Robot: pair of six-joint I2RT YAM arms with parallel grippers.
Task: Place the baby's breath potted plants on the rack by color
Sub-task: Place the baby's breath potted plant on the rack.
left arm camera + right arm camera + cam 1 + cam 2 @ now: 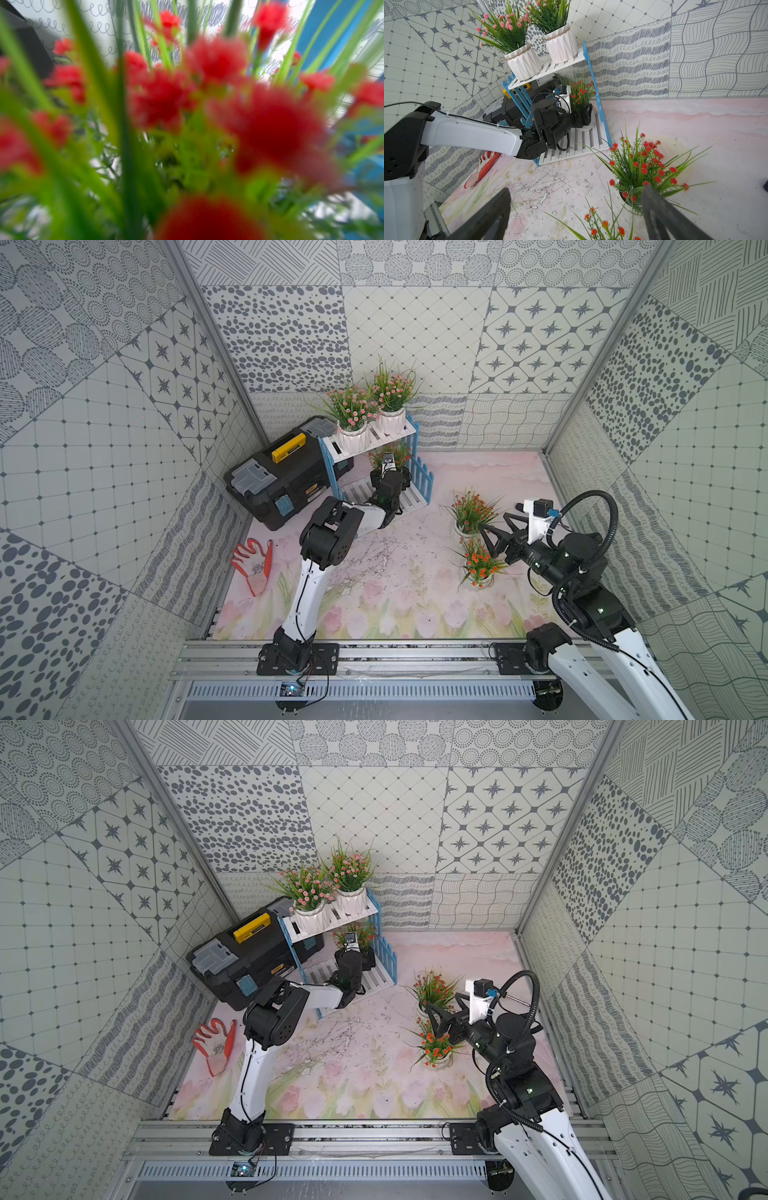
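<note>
An orange-red baby's breath plant [158,99] is caught right up against the left pincer [583,119], and its blossoms are smeared into soft red blurs. Grassy green blades [124,124] are seen fanning away from the pincer. Beyond the plant, a blue rack frame [324,31] is glimpsed to one side and a scribble-patterned wall [99,22] is made out behind. A dark shape [27,41] sits to the other side, too blurred to be named.
</note>
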